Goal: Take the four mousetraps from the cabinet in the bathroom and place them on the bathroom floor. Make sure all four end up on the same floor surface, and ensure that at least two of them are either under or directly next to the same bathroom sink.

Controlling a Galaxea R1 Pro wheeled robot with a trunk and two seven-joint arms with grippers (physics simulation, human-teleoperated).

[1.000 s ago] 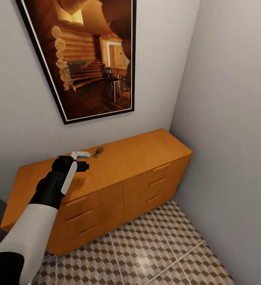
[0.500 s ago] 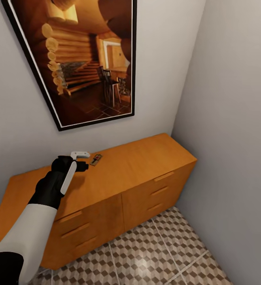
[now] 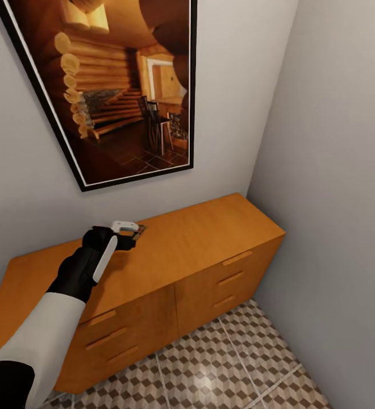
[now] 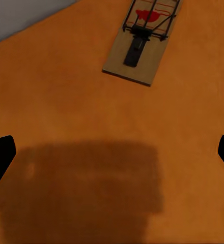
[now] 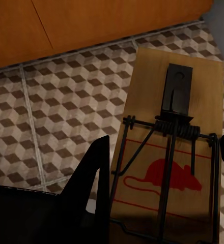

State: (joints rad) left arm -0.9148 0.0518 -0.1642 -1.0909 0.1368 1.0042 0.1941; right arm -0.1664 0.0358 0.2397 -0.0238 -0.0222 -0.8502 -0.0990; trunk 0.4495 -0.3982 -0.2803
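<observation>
- Jaws of the left gripper (image 4: 112,152) stand wide apart over the cabinet (image 3: 199,238) top, not yet lined up with one mousetrap (image 4: 142,43) ahead of them near the back edge.
- Right gripper (image 5: 163,168) jaws are clamped on a second mousetrap (image 5: 175,152), carried above the bathroom floor (image 5: 56,117) for placing.
- Count: two mousetraps visible, one cabinet.

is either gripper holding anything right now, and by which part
The right gripper holds a mousetrap, pinched across the sides of its red-marked end. The left gripper is open and empty above the cabinet.
</observation>
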